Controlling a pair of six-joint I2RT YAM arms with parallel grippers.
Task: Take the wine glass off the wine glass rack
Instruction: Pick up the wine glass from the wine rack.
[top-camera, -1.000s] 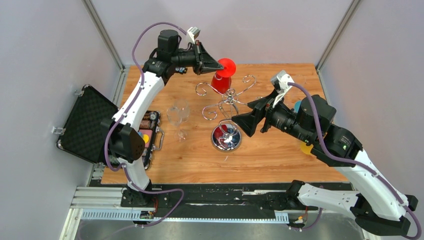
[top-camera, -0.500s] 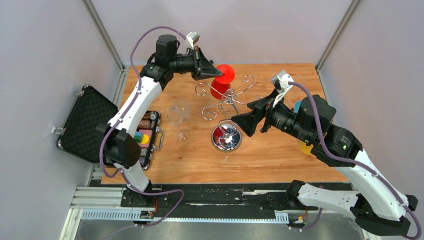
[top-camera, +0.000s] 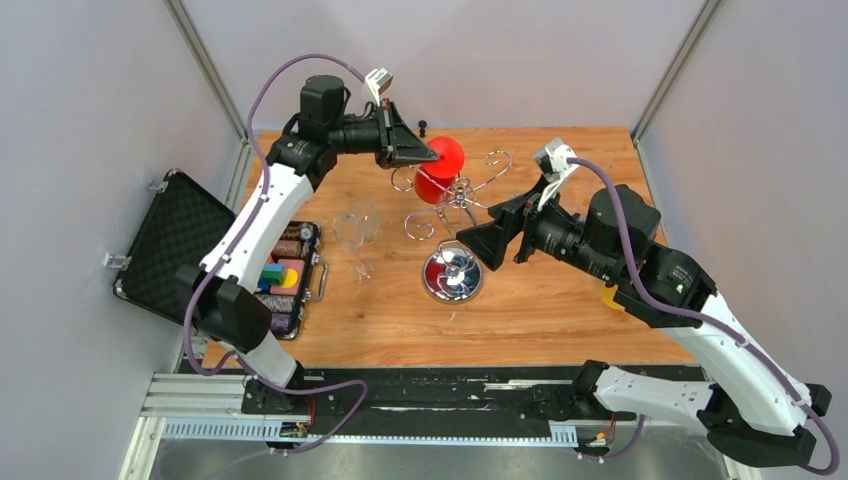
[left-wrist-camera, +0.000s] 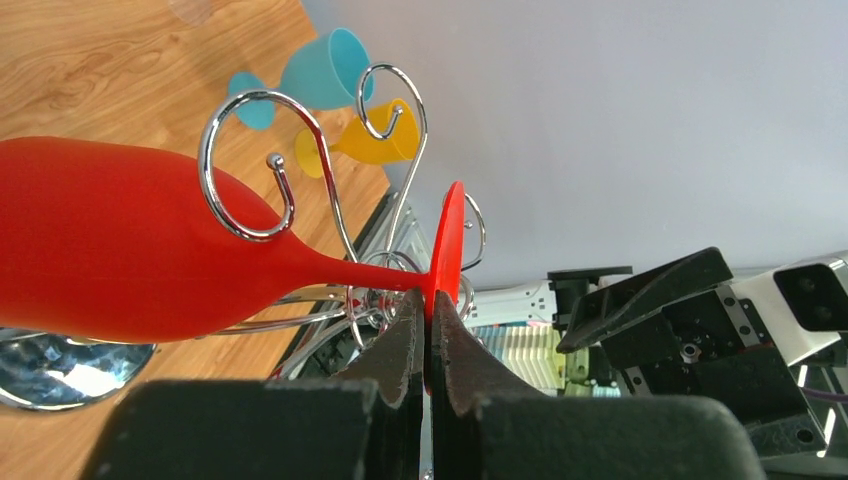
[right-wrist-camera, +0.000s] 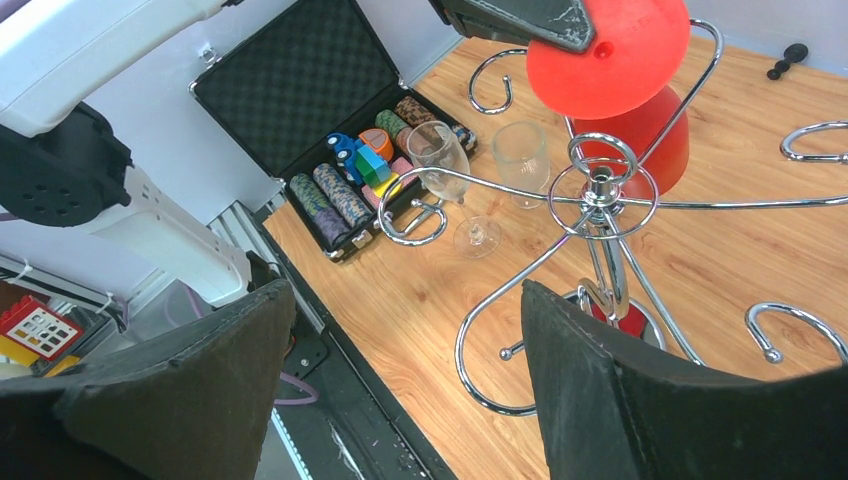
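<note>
The red wine glass (top-camera: 440, 172) is on the far side of the rack (top-camera: 460, 196), tipped with its round foot uppermost and its bowl below and behind the wire arms, close to the back edge of the table (top-camera: 400, 325). The left gripper (top-camera: 432, 155) pinches the rim of that foot edge-on, its two fingers pressed together on the thin disc in the left wrist view (left-wrist-camera: 430, 320). There a curled hook crosses in front of the bowl (left-wrist-camera: 120, 240) and the stem runs among the wires; whether the stem sits in a hook cannot be told. The rack's arms curl outward on every side above its round mirrored base. The right gripper (top-camera: 478, 240) hangs just beside the rack's near right side with its fingers spread wide, touching nothing. Left of the rack stand two clear glasses (top-camera: 357, 232), and past them, at the table's left edge, an open black case (top-camera: 175, 245). A blue cup (left-wrist-camera: 320, 70) and a yellow cup (left-wrist-camera: 375, 140) sit to the right, behind the right arm. Bare wood lies between the rack and the near edge.
</note>
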